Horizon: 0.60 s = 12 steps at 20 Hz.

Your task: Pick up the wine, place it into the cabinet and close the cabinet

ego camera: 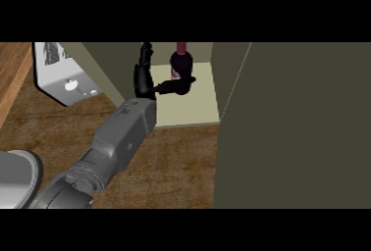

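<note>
A dark wine bottle (181,60) with a red neck stands upright on the pale shelf (197,100) inside the open cabinet. My left hand (153,87) reaches into the cabinet just left of the bottle. Its fingers (145,58) point straight up, apart from the bottle, and only the thumb (181,83) stretches right against the bottle's lower part. The hand is open. The bottle's base is hidden behind the thumb. My right hand does not show.
The cabinet's olive door (297,127) stands open and fills the right side. A white and grey appliance (65,78) sits at the back left on the brown counter (181,162). A grey round object (14,181) lies at the lower left edge.
</note>
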### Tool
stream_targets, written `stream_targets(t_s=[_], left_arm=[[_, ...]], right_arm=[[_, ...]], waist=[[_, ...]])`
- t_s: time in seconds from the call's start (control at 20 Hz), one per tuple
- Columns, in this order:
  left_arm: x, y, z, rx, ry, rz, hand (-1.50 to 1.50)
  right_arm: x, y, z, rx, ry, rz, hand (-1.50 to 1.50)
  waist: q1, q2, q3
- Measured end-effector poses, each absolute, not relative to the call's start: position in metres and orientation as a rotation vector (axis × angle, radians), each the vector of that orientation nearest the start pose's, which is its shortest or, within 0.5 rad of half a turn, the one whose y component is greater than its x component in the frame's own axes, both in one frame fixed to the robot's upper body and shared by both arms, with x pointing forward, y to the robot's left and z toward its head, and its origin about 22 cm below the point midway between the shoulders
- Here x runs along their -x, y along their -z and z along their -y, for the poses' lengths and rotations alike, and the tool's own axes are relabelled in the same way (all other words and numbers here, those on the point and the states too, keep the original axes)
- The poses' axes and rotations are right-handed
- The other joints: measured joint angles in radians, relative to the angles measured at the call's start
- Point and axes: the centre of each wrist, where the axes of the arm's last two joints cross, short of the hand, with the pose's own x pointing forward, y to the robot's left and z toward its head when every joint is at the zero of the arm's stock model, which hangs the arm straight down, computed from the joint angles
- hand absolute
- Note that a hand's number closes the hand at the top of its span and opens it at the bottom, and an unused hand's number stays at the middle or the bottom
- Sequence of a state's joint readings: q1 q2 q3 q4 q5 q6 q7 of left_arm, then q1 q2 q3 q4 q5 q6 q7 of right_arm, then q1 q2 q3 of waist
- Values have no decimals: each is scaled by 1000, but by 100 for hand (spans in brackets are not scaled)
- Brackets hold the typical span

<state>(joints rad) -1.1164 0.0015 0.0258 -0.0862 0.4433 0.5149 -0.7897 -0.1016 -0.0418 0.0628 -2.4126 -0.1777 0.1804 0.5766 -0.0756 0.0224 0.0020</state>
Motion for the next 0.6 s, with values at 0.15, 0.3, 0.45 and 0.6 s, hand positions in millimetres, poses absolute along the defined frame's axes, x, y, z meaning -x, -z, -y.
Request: stream_targets(t_s=[0.15, 0.3, 0.45, 0.6], left_arm=[[-422, -9, -112, -291, -159, 1822, -150], [-421, -9, -112, -286, -177, 1833, -150], [-421, -8, -112, -271, -171, 1849, -150], [-420, -7, -113, -257, -163, 1863, -150]], right_arm=[[-166, -194, 213, -286, -322, 1914, -150], [-167, -195, 211, -295, -327, 1915, -150], [-167, -195, 211, -294, -328, 1911, -150], [-167, -195, 213, -283, -327, 1915, -150]], waist=[[-3, 0, 1], [-3, 1, 0], [-3, 1, 0], [-4, 0, 1]])
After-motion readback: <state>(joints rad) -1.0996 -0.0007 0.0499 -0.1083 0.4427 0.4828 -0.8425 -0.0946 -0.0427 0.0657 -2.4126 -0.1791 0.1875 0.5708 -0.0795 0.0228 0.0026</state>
